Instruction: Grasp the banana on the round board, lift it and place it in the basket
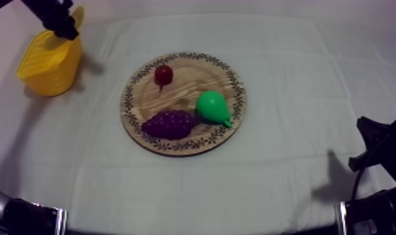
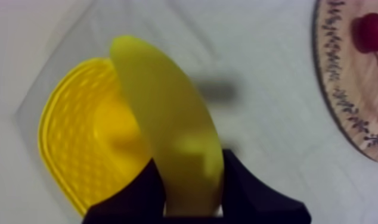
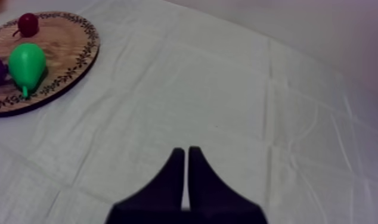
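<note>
Creased grey-white cloth (image 1: 288, 75) all over the table. Left gripper (image 2: 188, 173) is clamped on the banana (image 2: 167, 119), right above the yellow basket (image 2: 72, 149). The banana's long axis runs straight out from the fingers, free tip out past the basket's rim. Right gripper (image 3: 186, 154) is pinched together on nothing, over bare cloth.

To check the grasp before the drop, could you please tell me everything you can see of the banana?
The banana is a smooth, plain yellow toy, plastic by its look, long and gently curved with a rounded free end. The left pincer is shut on its other end, black fingers on either side. It is held in the air over the open yellow basket, off the wooden board, and seems to touch only those fingers.
</note>
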Robot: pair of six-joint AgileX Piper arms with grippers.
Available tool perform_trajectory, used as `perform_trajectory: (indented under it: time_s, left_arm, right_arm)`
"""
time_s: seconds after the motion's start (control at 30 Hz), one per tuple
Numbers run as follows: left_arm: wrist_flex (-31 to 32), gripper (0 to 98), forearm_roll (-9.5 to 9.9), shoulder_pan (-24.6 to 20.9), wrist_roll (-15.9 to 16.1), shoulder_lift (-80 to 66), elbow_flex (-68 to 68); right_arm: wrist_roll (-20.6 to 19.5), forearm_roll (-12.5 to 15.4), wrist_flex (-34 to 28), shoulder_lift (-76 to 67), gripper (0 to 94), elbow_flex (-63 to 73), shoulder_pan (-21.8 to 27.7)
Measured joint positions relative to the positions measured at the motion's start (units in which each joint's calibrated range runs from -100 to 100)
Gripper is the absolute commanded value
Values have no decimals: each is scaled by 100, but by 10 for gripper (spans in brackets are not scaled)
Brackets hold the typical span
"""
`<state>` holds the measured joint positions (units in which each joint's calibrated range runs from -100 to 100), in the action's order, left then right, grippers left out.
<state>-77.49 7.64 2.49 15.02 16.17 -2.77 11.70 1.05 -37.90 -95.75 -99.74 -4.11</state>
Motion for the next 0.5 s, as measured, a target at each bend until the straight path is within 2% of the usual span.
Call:
perform_trajectory:
  time_s: [0.27, 0.5]
  left_arm:
    - [111, 242, -134, -708, 34, 336, -284]
    - [494, 292, -232, -898, 27, 616, -145]
  right_arm:
    - [0, 0, 0, 0, 4, 0, -4]
    - [0, 0, 0, 0, 4, 0, -11]
